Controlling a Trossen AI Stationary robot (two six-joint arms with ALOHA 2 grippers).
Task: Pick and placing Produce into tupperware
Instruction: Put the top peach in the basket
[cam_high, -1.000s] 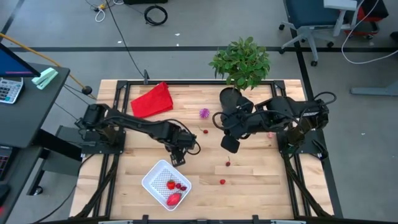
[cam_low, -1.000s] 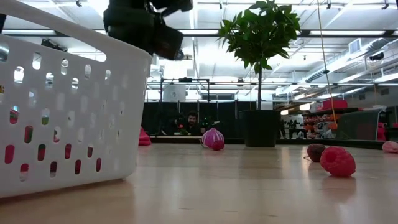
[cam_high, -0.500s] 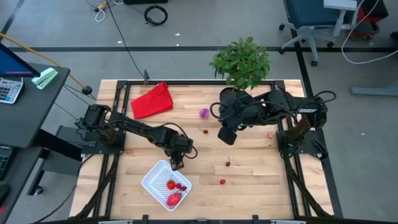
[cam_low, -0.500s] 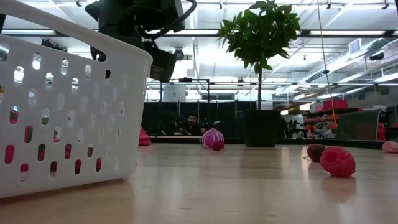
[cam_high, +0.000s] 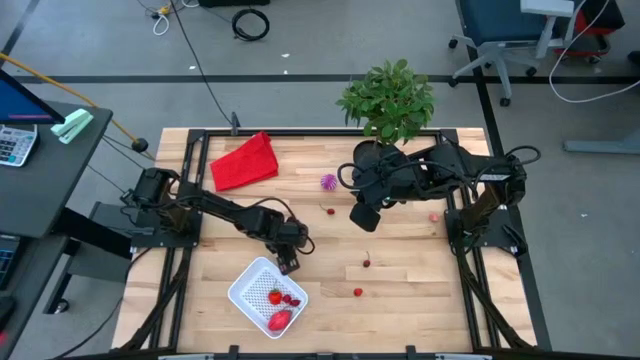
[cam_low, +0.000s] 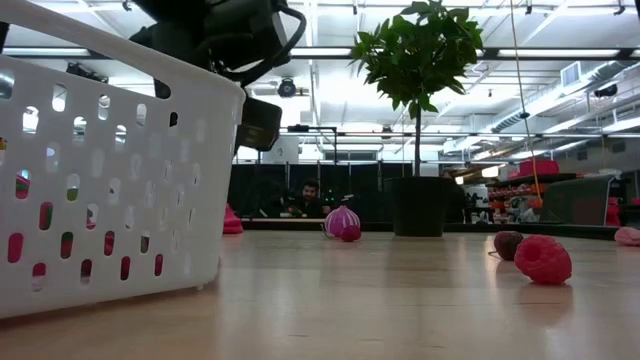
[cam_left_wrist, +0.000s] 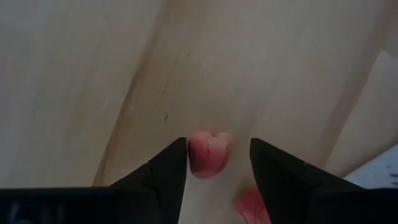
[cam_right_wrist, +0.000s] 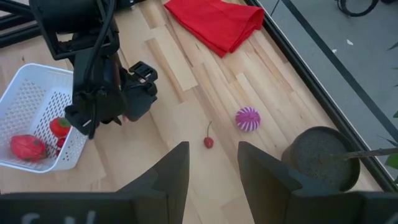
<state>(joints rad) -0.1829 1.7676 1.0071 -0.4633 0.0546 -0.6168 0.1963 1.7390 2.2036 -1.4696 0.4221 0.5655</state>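
From above: one white tupperware (cam_high: 267, 294) sits at the near-left of the table (cam_high: 420, 280) with four red pieces (cam_high: 281, 305) inside it. Loose produce still on the wood: a cherry (cam_high: 331, 211) mid-table, two small red bits (cam_high: 366, 263) near-centre, a pink piece (cam_high: 435, 217) far right, and one spiky purple ball (cam_high: 327, 182) beside the black plant pot (cam_high: 372, 153). One red cloth (cam_high: 245, 160) lies far-left. The left gripper (cam_high: 288, 262) hangs right at the container's far rim; a second ago it was further toward the middle, so it's come in closer. The right gripper (cam_high: 364, 217) is parked mid-table by the pot, pulled back a bit from a second ago.

Low cam: basket wall (cam_low: 110, 180) up close on the left, purple ball (cam_low: 343, 222) far back, a raspberry (cam_low: 543, 259) and a darker fruit (cam_low: 508, 243) on the right.

Left wrist: left claw part open and closing, a pinkish-red fruit piece (cam_left_wrist: 208, 153) on the wood between its fingers (cam_left_wrist: 166, 168), not yet gripped.

Right wrist: right claw's fingers (cam_right_wrist: 171, 171) stand partly apart with nothing between them, looking down at the cherry (cam_right_wrist: 208, 142), ball (cam_right_wrist: 247, 118) and cloth (cam_right_wrist: 217, 22).
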